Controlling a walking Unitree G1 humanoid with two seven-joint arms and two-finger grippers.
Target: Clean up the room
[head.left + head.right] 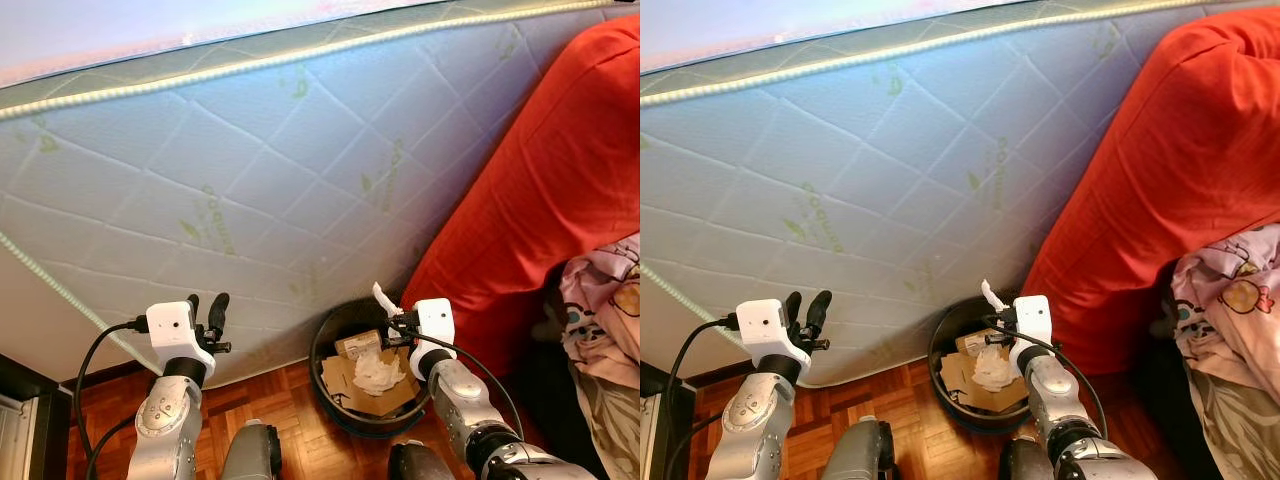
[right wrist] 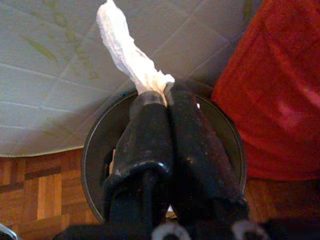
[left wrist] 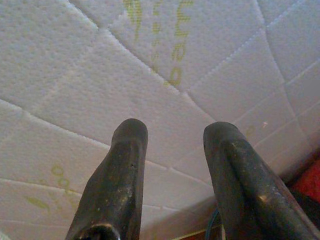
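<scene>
Holding a crumpled white tissue (image 2: 131,55) clamped in my right gripper (image 1: 392,312) above the round black bin (image 1: 330,330), I judged release was next; my left gripper (image 1: 208,312), at nine o'clock, stood apart.

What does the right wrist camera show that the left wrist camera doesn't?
Right wrist camera alone: the right pincer shut on a white tissue, poised above a round black bin, with red bedding beside it and wooden floor below.
Left wrist camera alone: the left pincer open, nothing between its fingers.
Both: the quilted white mattress with green print, close behind each pincer.
</scene>
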